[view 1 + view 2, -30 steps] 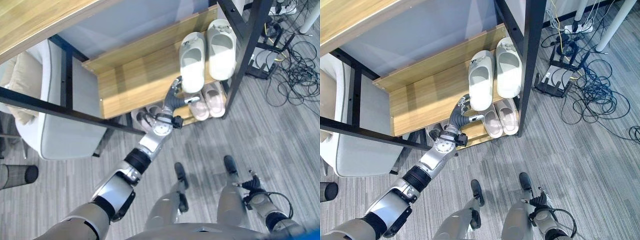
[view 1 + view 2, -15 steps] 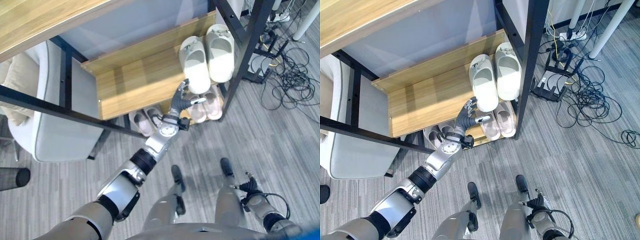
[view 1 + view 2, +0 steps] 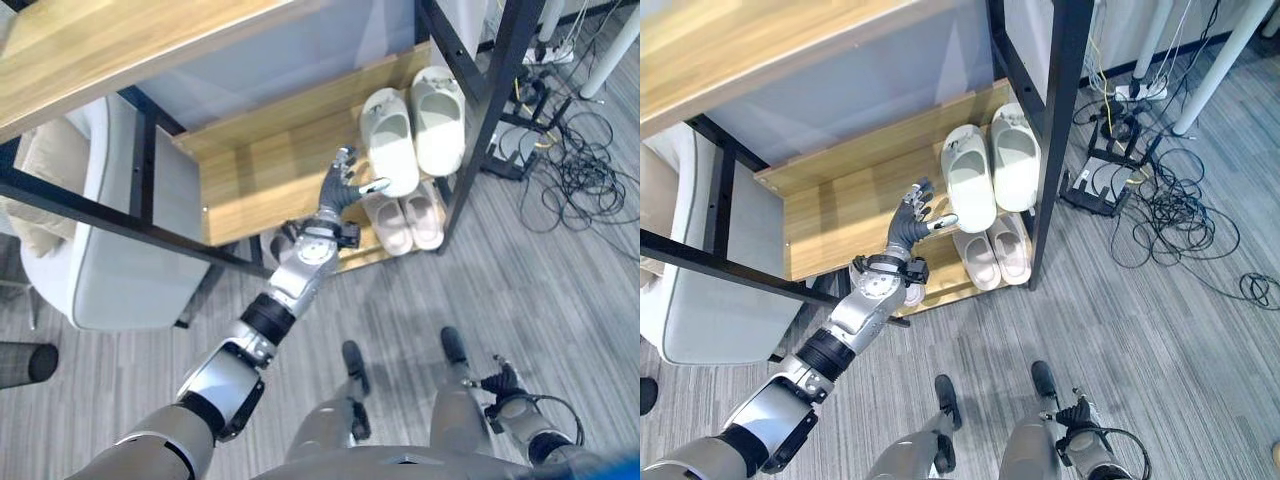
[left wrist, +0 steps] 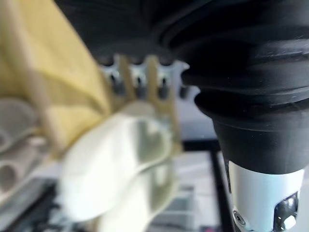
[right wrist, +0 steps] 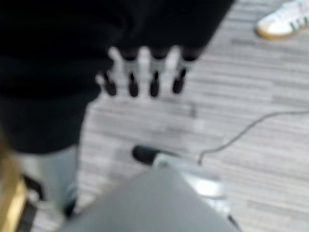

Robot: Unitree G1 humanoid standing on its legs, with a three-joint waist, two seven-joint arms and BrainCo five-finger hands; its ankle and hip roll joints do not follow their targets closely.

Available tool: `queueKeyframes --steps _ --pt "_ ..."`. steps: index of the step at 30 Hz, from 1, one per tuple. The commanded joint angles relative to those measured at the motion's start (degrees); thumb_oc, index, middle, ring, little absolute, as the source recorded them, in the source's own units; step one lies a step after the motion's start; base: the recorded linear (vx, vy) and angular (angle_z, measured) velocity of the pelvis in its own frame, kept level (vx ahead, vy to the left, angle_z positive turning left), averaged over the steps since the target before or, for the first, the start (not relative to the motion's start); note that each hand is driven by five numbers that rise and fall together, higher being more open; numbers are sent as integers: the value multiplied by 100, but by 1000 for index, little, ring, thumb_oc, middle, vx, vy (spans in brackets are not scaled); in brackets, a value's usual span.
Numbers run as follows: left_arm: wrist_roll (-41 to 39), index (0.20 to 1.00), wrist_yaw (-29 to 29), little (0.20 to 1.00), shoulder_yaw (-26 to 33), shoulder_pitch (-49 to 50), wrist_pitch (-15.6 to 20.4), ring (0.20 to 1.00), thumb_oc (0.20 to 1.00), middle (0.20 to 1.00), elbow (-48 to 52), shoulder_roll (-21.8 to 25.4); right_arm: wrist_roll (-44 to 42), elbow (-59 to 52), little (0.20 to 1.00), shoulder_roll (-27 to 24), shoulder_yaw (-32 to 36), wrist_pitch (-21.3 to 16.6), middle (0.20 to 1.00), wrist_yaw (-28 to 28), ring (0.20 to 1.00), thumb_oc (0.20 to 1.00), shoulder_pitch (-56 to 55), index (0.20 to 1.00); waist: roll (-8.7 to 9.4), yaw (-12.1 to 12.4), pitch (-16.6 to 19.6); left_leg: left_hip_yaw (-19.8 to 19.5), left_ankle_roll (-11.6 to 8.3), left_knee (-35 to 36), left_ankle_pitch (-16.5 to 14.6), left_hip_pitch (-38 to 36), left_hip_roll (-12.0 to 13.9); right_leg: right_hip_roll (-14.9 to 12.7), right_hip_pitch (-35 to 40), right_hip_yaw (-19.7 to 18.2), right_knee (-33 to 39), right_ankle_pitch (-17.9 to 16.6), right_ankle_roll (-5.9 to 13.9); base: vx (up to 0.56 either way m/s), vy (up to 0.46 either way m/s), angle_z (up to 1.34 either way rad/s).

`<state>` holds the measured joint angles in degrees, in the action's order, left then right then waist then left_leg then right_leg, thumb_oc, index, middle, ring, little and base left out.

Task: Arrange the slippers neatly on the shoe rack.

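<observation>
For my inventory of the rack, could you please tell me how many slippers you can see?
At least 5: two cream slippers side by side on the wooden shelf, two pinkish ones below them, and one grey slipper partly hidden behind the left arm; more may be hidden.

Rack shelf (image 3: 260, 170) — cream slippers (image 3: 415, 125) pair on rt.

The left hand (image 3: 912, 222) is held open beside a pair of cream slippers (image 3: 992, 172) set on the wooden rack shelf (image 3: 845, 215).
</observation>
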<state>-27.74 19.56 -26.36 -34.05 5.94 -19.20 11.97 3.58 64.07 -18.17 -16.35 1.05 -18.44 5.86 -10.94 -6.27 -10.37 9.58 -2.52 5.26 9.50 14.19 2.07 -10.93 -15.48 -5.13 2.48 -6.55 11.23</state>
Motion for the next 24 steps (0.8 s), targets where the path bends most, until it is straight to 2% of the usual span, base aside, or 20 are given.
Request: queueKeyframes --steps 1,5,9,10,14,16,19,21,22,23,24 --pt "-96 1000 -231 1000 312 -159 375 1000 1000 1000 190 42 -116 29 1000 48 31 8 1000 46 1000 1000 -71 1000 73 186 -88 -732 -386 -26 -299 85 29 127 94 643 -176 421 -81 0 0 0" --pt "-30 1000 -522 1000 352 398 297 1000 1000 1000 625 250 -100 29 1000 108 110 8 1000 112 1000 1000 -177 1000 99 257 -12 -781 -404 -26 -317 -46 51 147 301 729 -150 471 -100 10 -30 11" --pt "-259 1000 -1125 1000 377 1407 201 1000 1000 1000 1051 620 -59 38 1000 162 233 -6 1000 191 1000 1000 -237 1000 157 331 125 -788 -413 -26 -345 -253 109 187 569 828 -102 515 -119 23 -44 3" --pt "-103 1000 -1397 1000 503 1995 225 1000 1000 1000 1369 887 -38 80 1000 198 310 -36 1000 250 1000 1000 -256 1000 202 395 224 -798 -408 -26 -366 -372 135 215 709 877 -79 544 -139 20 -53 -1" --pt "-279 1000 -1699 1000 896 2768 304 1000 1000 1000 1468 964 7 194 1000 234 394 -65 1000 348 1000 1000 -338 1000 299 489 388 -825 -408 -26 -406 -579 156 250 982 982 0 571 -159 32 -53 7" --pt "-857 1000 -1823 1000 1338 3389 235 1000 1000 1000 1300 777 -81 303 1000 250 534 -73 1000 457 1000 1000 -452 1000 434 623 538 -900 -387 -26 -427 -755 183 308 1223 1101 65 604 -200 34 -86 13" --pt "-796 1000 -1956 1000 1507 3727 222 1000 1000 1000 1189 869 -72 364 1000 270 583 -101 1000 539 1000 1000 -524 1000 506 668 621 -927 -377 -26 -460 -899 193 344 1397 1151 123 623 -214 32 -48 19" --pt "-871 1000 -2109 1000 1581 3917 125 1000 1000 1000 582 751 -71 466 1000 281 618 -106 1000 611 1000 1000 -585 1000 564 711 714 -961 -369 -26 -484 -1009 215 374 1534 1194 173 643 -231 43 -48 10" --pt "-712 1000 -2220 1000 1584 4110 52 1000 1000 1000 -5 698 -132 514 1000 287 680 -131 1000 672 1000 1000 -619 1000 615 735 771 -987 -357 -26 -508 -1088 231 394 1632 1230 189 664 -234 33 -41 3" --pt "-712 1000 -2222 1000 1583 4108 57 1000 1000 1000 -11 697 -132 514 1000 286 680 -131 1000 672 1000 1000 -620 1000 614 734 767 -988 -357 -26 -509 -1093 230 394 1639 1232 191 664 -234 12 -26 4" --pt "-475 1000 -2214 1000 1523 4138 29 1000 1000 1000 -479 646 -163 529 1000 277 682 -128 1000 700 1000 1000 -609 1000 635 734 790 -992 -354 -26 -510 -1122 239 405 1674 1248 194 671 -238 -2 -3 4"
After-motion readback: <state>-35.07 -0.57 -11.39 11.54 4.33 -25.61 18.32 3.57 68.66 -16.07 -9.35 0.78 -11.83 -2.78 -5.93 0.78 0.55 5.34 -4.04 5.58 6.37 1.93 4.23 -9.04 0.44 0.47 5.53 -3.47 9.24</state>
